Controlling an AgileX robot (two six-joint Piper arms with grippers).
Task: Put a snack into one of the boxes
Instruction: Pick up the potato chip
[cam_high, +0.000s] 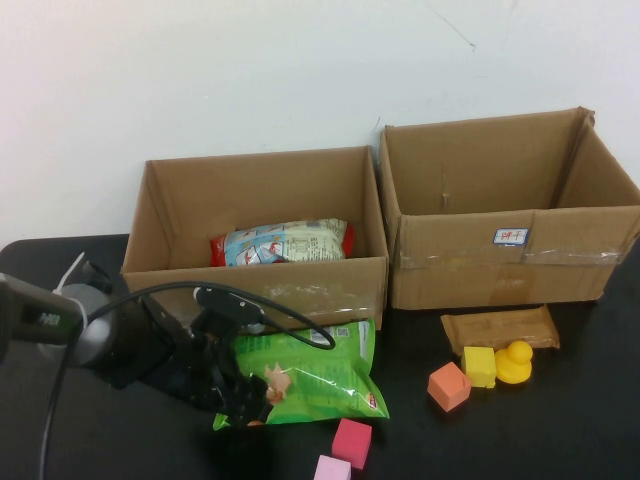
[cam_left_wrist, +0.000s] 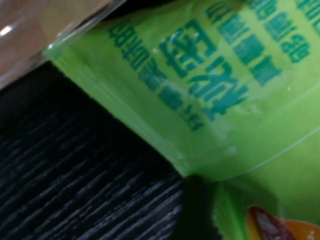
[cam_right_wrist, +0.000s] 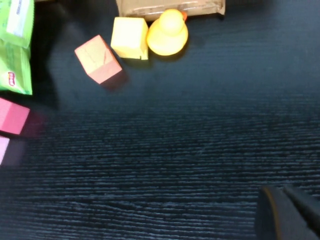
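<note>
A green snack bag (cam_high: 310, 375) lies on the black table in front of the left cardboard box (cam_high: 255, 285). My left gripper (cam_high: 245, 395) is at the bag's left edge and closing on it. In the left wrist view the green snack bag (cam_left_wrist: 240, 100) fills the upper right, with one dark finger (cam_left_wrist: 195, 210) beside it. The left box holds a red and blue snack bag (cam_high: 285, 242). The right cardboard box (cam_high: 510, 250) looks empty. My right gripper (cam_right_wrist: 285, 207) is shut and empty over bare table, and is out of the high view.
A brown snack packet (cam_high: 500, 328) lies in front of the right box. An orange cube (cam_high: 449, 386), a yellow cube (cam_high: 479, 366) and a yellow duck (cam_high: 515, 361) sit near it. Two pink cubes (cam_high: 352, 442) lie below the green bag. A cable loops over the left arm.
</note>
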